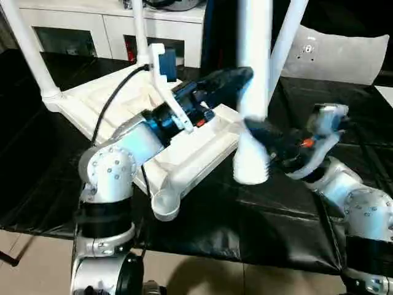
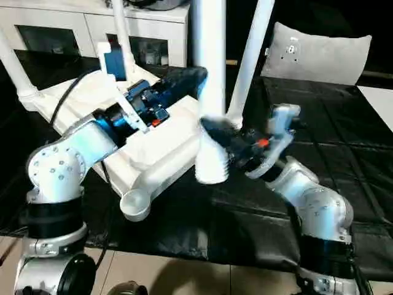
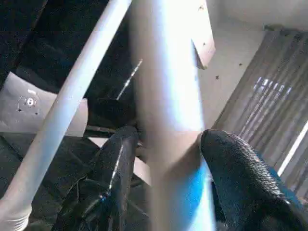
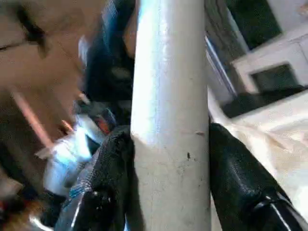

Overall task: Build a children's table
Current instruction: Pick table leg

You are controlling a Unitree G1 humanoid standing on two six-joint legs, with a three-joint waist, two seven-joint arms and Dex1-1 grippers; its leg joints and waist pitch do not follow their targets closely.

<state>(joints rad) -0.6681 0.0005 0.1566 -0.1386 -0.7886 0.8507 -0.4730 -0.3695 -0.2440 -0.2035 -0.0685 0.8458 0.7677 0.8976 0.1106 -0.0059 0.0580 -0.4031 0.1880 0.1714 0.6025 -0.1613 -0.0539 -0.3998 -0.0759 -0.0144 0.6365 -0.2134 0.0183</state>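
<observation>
Right wrist view is showing the right gripper (image 4: pixel 168 192) clamping a white tube leg (image 4: pixel 168 96), one black finger (image 4: pixel 103 187) pressing each side of the tube with no gap. From the head views, this leg (image 1: pixel 253 92) is standing nearly upright, its flared end (image 1: pixel 250 165) hanging just above the black table covering (image 1: pixel 258 227), close beside the near edge of the overturned tabletop (image 1: pixel 184 153). An open round corner socket (image 1: pixel 164 206) is waiting at the nearest corner, and other legs (image 1: pixel 31 49) are already rising from the far corners.

The left gripper (image 3: pixel 166 183) is also closing around the same leg, higher up, its fingers on both sides of the tube as the left wrist view shows.

The leg looks like hollow, stiff, light plastic with a smooth, slippery skin, and being long it is likely to swing about any single hold. Gripping low, near the flare, as the right gripper is doing, probably gives the best control for steering it into the socket, while an upper hold would steady the tilt. The tabletop looks light enough to slide under a push.
</observation>
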